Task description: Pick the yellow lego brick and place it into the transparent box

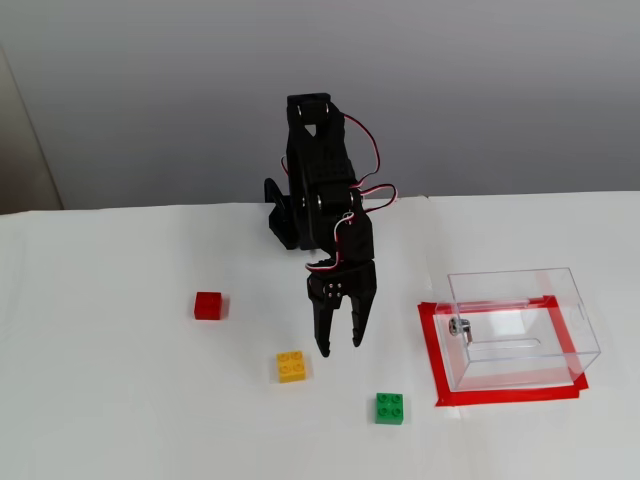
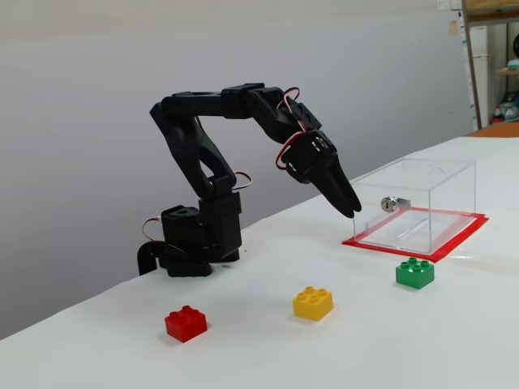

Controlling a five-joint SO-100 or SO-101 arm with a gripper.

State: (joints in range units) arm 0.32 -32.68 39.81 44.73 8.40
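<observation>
The yellow brick (image 1: 291, 366) is left on the desk (image 1: 120, 400), near the green one. The pincer (image 1: 339, 347) is raised, seemingly clenched, empty. Light, stiff, slick plastic; flat sides are best gripped.

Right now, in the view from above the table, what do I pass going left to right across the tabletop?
Red brick → yellow lego brick → gripper, raised above the table → green brick → transparent box on its red tape.
</observation>
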